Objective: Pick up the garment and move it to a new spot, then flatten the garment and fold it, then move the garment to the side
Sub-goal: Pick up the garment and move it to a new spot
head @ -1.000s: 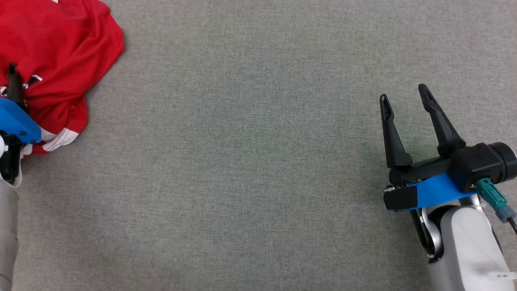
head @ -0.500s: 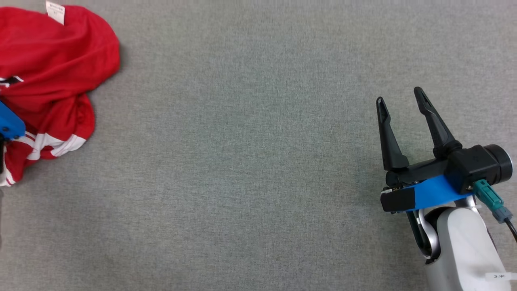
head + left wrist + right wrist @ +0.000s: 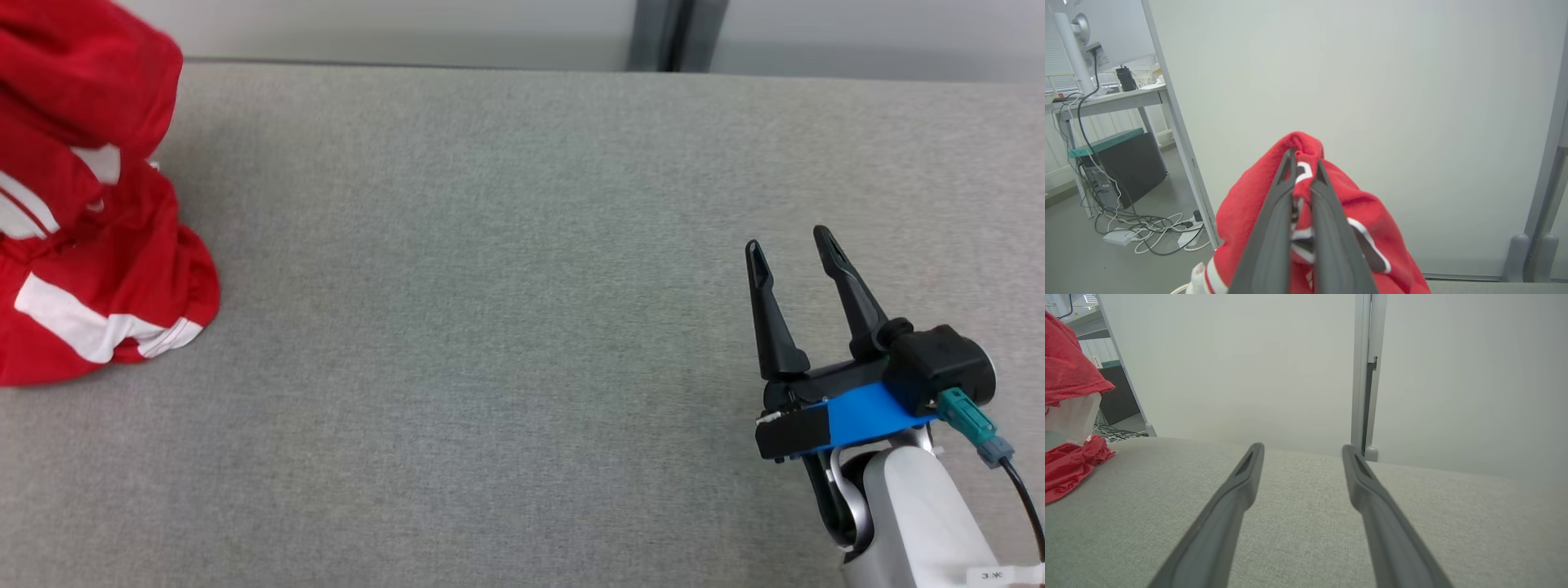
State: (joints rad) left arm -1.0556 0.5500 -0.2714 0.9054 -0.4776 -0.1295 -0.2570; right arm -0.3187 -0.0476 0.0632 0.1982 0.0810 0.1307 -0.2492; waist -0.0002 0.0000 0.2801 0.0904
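Your left jaws are pressed together on a fold of the red knit garment with white stripes (image 3: 1241,220), their two dark fingers (image 3: 1271,228) pinching the cloth near its top. In the head view the garment (image 3: 90,269) hangs at the far left edge, its upper part raised and its lower hem resting on the grey fabric-covered table (image 3: 490,327). Your right jaws stand spread with nothing between them, their dark fingers (image 3: 771,327) above the table's lower right, well apart from the garment.
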